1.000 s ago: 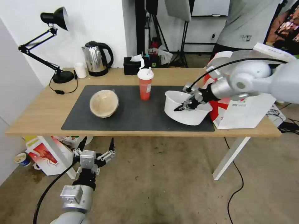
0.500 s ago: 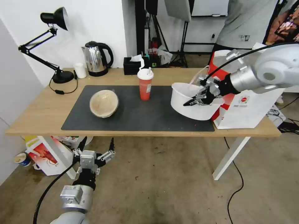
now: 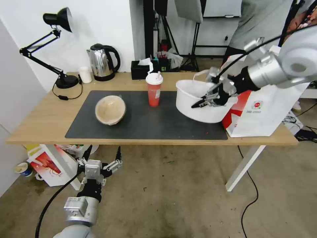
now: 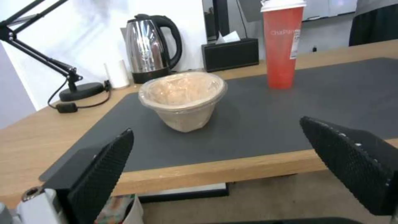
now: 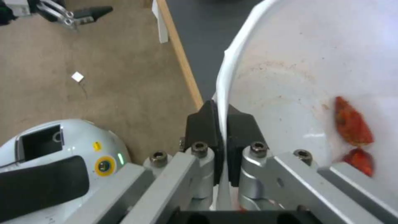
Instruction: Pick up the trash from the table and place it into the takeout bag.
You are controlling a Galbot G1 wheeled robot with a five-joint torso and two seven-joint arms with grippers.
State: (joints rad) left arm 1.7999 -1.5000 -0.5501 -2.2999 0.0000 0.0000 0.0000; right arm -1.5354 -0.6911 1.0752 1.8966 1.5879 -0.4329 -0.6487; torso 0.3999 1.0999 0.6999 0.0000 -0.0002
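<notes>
The right gripper (image 3: 202, 101) pinches the rim of the big white plastic bowl with red scraps (image 3: 194, 106), held tilted above the surface (image 3: 39, 122). The boxy white-and-red takeout bag (image 3: 264, 112) stands just beside it, on the robot's right. The left gripper (image 3: 100, 155) hangs spread in front of the surface edge.

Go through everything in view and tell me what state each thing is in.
Big white plastic bowl: lifted, tilted, rim pinched by right gripper.
Red drink cup: upright, lidded.
Tan lidded bowl: on the mat, covered.
Takeout bag: standing.
Left gripper: open, in front of the table edge.
</notes>
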